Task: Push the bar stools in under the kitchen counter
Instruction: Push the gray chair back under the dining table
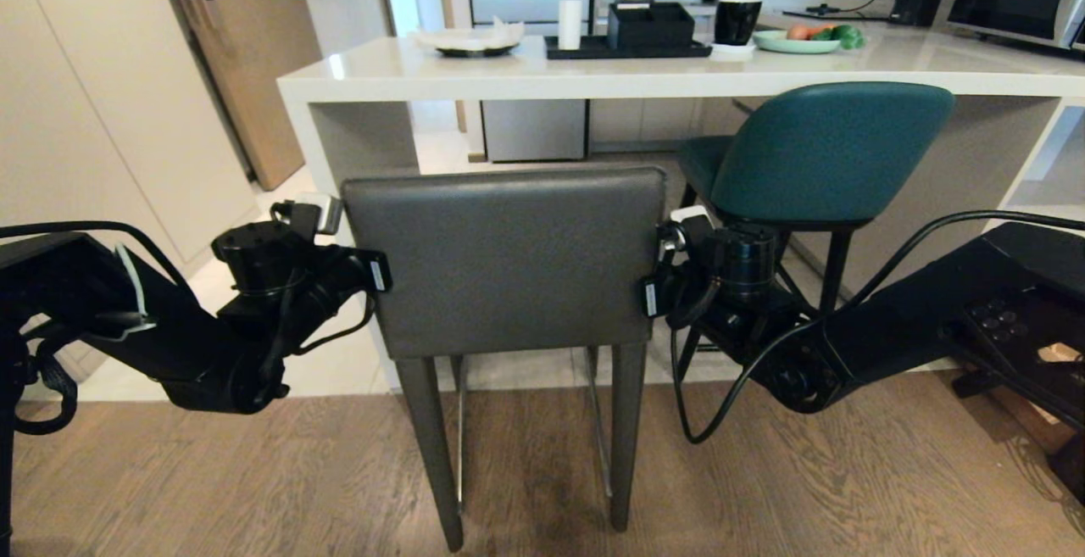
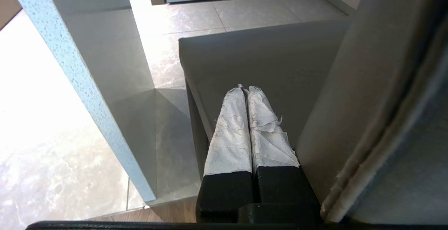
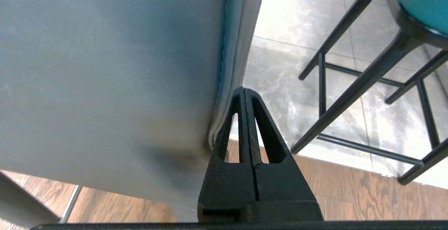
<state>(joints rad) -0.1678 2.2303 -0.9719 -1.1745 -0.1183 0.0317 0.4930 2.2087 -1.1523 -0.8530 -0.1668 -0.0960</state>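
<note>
Both arms flank the dark grey stool (image 1: 504, 260). Left end effector (image 2: 246, 90) and right end effector (image 3: 244, 90) are pressed together, empty, at the backrest's side edges. I'd push evenly to keep it square, under the tabletop (image 1: 593, 74). Beyond, the teal stool (image 1: 826, 154) sits partly tucked.

Wood plank floor (image 1: 254, 489) nearest, pale glossy tile (image 2: 45, 160) past the jaws, cream cabinets (image 1: 93, 116), tan door (image 1: 254, 48) beyond.
</note>
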